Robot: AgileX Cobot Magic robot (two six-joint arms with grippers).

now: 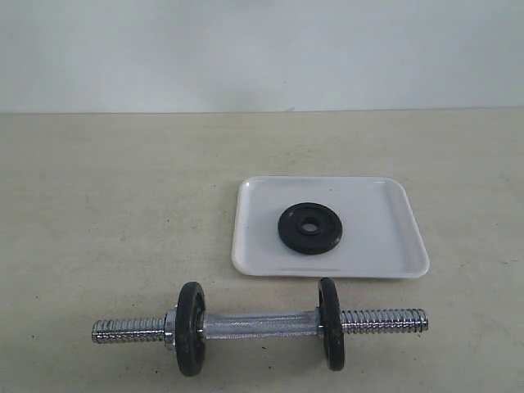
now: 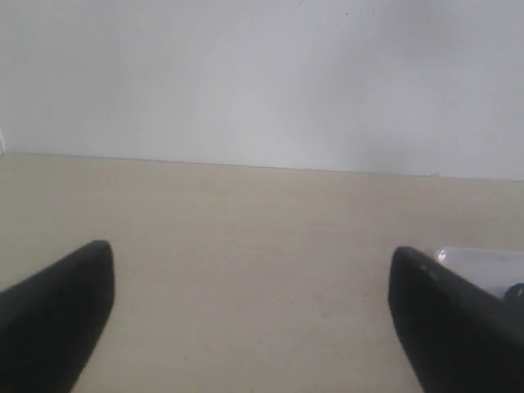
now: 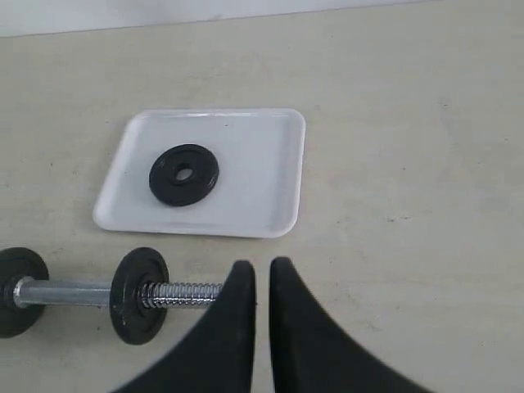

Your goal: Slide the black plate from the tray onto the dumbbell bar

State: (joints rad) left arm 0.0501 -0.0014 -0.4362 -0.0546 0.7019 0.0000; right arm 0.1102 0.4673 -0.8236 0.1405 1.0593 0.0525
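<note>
Right wrist view showed the black plate (image 3: 201,177) flat in the tray (image 3: 254,184), with the dumbbell bar (image 3: 184,292) lying along the tray's long edge. The right claw (image 3: 262,264) was clenched and looked nearer the tray; the left claw (image 2: 251,250) gaped, empty.

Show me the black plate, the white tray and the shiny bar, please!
black plate (image 1: 289,230): exterior view, on its flat ring left of the hole.
tray (image 1: 381,237): exterior view, on its bare white floor.
dumbbell bar (image 1: 258,325): exterior view, on its knurled middle.
</note>
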